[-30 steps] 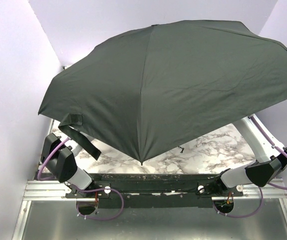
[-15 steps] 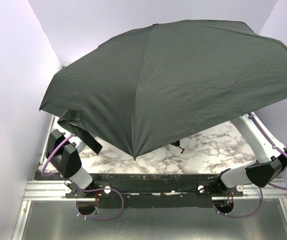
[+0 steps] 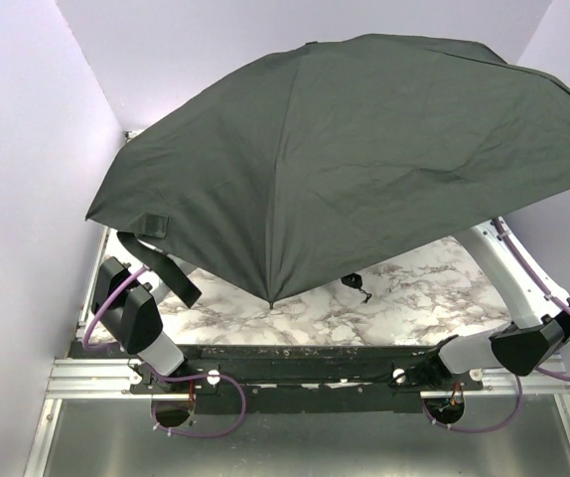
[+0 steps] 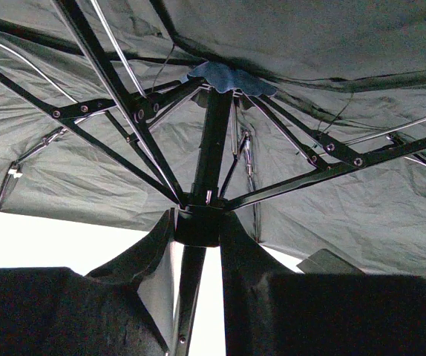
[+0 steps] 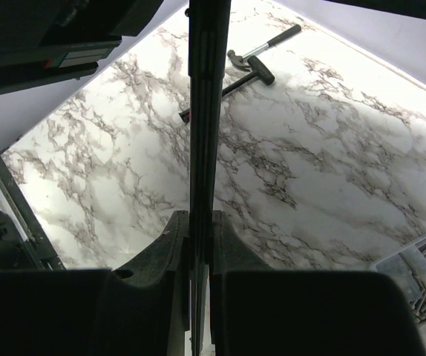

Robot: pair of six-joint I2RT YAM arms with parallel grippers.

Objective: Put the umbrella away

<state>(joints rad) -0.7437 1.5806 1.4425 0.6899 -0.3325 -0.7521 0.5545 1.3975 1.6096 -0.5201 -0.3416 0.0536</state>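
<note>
Pulling its near edge back from the arm bases [image 3: 295, 376], the open umbrella [image 3: 364, 169] is covering most of the tabletop [image 3: 434, 293], baring a near strip. Left wrist: left tool [image 4: 198, 224] is clenching the runner [image 4: 198, 231]. Right wrist: right tool [image 5: 200, 222] is grasping the shaft [image 5: 204, 89], a hammer [image 5: 251, 65] lying well beyond.

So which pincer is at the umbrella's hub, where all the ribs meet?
The left pincer: its fingers press either side of the hub under the umbrella canopy. The right pincer clamps only bare shaft.
</note>
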